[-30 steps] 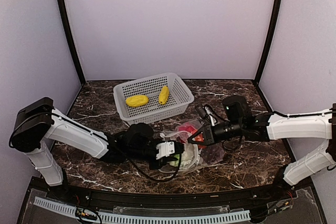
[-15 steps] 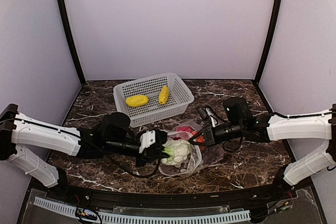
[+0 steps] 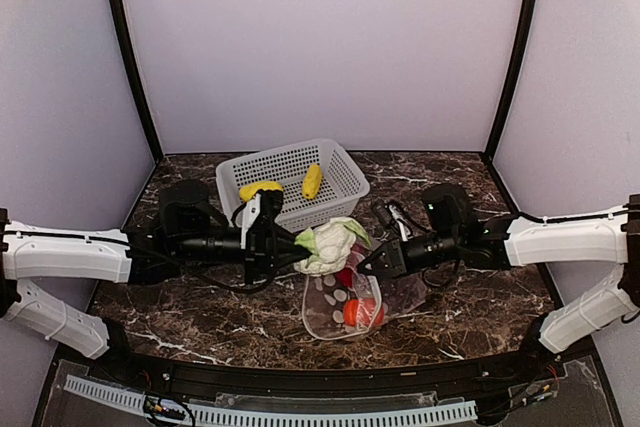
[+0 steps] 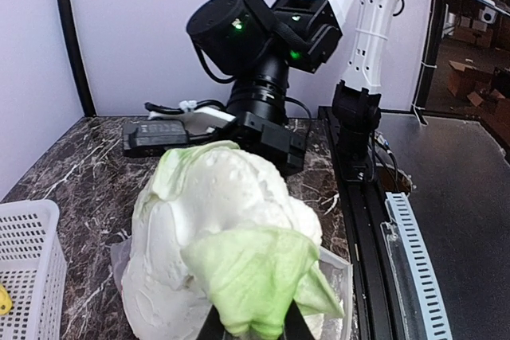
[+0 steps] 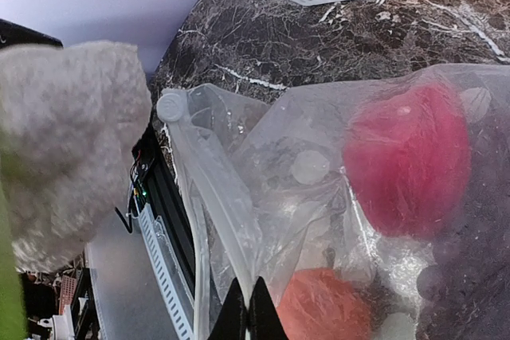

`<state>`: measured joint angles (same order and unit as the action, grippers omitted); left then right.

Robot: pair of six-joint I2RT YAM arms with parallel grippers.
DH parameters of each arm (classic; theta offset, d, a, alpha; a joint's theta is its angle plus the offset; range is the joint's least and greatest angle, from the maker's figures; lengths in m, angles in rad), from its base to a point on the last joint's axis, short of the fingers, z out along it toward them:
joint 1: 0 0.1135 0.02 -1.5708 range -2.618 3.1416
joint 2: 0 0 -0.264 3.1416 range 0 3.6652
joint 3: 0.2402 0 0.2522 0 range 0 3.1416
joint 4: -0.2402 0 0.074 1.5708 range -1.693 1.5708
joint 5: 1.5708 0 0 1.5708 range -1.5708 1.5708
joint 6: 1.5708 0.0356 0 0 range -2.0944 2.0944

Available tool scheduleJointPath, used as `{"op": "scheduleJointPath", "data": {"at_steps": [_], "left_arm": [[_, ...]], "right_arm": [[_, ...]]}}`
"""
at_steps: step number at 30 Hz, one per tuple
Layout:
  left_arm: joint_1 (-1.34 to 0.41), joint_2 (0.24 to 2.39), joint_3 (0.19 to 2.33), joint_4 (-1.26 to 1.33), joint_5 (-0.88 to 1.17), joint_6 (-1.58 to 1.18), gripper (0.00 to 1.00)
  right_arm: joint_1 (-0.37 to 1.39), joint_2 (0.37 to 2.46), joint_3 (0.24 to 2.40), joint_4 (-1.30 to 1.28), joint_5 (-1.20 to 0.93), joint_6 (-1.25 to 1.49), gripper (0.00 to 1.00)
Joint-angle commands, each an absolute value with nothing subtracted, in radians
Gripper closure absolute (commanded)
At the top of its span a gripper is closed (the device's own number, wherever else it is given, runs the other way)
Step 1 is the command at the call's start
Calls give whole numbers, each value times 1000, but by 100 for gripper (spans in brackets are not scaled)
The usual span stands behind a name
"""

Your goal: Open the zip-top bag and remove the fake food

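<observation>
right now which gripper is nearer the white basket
Left. The left gripper, holding the leafy piece, is just in front of the basket; the right gripper sits farther right, shut on the bag.

Left arm: rounded white moulded link shells, black cylindrical joint housings.
Right arm: same build, white links, black joints.
Forearm end of each arm: black, ribbed cylindrical motor body.
Left gripper: black body, white plate on top, slim dark fingers.
Right gripper: black, angular bracket, thin black fingertips tapering to point.
Green indicator lights on black right wrist housing.
Thin black cable along right arm.
Black cable loop beneath left forearm.
</observation>
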<state>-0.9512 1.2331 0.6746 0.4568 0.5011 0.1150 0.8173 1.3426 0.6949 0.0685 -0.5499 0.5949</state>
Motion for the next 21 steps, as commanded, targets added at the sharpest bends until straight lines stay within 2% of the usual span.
{"op": "scheduleJointPath", "data": {"at_steps": [1, 6, 13, 16, 21], "left_arm": [[-902, 1233, 754, 539, 499, 16, 99], [-793, 1316, 909, 380, 255, 49, 99], [-666, 1530, 1135, 205, 102, 83, 98], [-646, 1617, 1213, 169, 76, 140, 98], [-643, 1794, 1326, 126, 173, 207, 97]], "right_arm": [[813, 1347, 717, 93, -552, 581, 100], [814, 1354, 718, 107, -561, 587, 100], [813, 1353, 723, 108, -560, 582, 100], [813, 1355, 720, 117, -564, 588, 100], [813, 1354, 710, 129, -566, 594, 100]]}}
